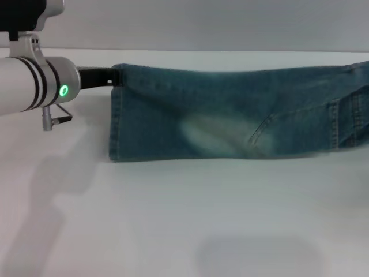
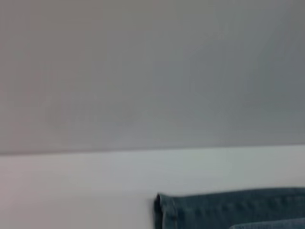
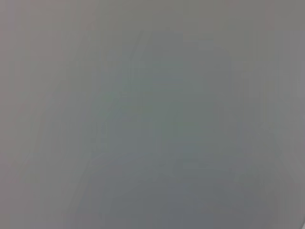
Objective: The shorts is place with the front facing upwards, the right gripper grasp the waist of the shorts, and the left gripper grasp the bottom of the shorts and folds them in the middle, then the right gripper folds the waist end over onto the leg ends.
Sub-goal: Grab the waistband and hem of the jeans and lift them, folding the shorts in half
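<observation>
- Nearest the robot in the head view lies a bare stretch of white table (image 1: 173,231), crossed by soft grey shadows.
- Past that, across the middle of the table, lie the shorts (image 1: 230,115): blue denim, folded lengthwise into one long band that runs from left of centre out past the right edge of the view.
- A pale faded patch (image 1: 213,135) shows near the middle of the band, close to its near edge, with a stitched pocket line just to its right.
- The bottom of the shorts (image 1: 116,124), a straight hemmed edge, is the band's left end; the right end, with pocket seams (image 1: 346,118), is cut off by the picture.
- The left gripper (image 1: 109,77) reaches in from the left and meets the far corner of that hem. Whether its fingers are spread or pinching the denim cannot be told.
- Behind it come the black wrist and the silver-white arm with its green light (image 1: 63,90).
- The left wrist view shows that hem corner (image 2: 164,210) held up above the white table, with a plain grey wall (image 2: 152,71) beyond.
- The right gripper appears in no view; the right wrist view is a featureless grey.
</observation>
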Available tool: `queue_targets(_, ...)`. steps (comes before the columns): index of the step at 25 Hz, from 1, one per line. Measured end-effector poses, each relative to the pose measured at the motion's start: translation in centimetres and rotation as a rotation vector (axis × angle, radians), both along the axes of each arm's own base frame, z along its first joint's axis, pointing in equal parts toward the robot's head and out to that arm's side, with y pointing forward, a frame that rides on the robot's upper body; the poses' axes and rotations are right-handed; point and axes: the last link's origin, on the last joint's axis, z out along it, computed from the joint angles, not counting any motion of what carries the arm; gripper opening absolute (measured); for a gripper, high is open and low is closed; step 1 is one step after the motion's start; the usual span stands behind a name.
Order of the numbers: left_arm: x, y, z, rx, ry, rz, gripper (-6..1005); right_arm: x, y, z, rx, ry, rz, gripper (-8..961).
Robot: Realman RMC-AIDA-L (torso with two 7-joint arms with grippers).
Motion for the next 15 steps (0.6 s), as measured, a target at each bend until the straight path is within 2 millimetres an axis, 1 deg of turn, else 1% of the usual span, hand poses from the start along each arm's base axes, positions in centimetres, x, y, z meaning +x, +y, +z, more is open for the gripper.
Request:
queue_targets(3, -0.2, 1.2, -0.9, 0.036, -0.015, -0.044, 170, 0.9, 0.4, 0.3, 0.065, -0.002, -0.072, 20)
queue_targets(5, -0.7, 2.1, -1.6, 0.070, -0.030, -0.052, 172, 1.5, 0.8, 0.7, 0.121, -0.026, -0.113, 41)
queue_targets(9, -1.7, 4.0, -3.0, 0.104, -0.053, -0.023, 177, 1.7, 1.5, 1.3, 0.162, -0.090, -0.135, 83)
queue_targets(14, -2.0, 4.3, -3.1, 0.115, -0.046, -0.019, 183, 1.7, 1.7, 1.6, 0.167, -0.136, -0.133, 303)
queue_targets(15, -2.0, 4.3, -3.1, 0.115, -0.046, -0.019, 184, 1.7, 1.6, 1.6, 0.173, -0.151, -0.129, 324)
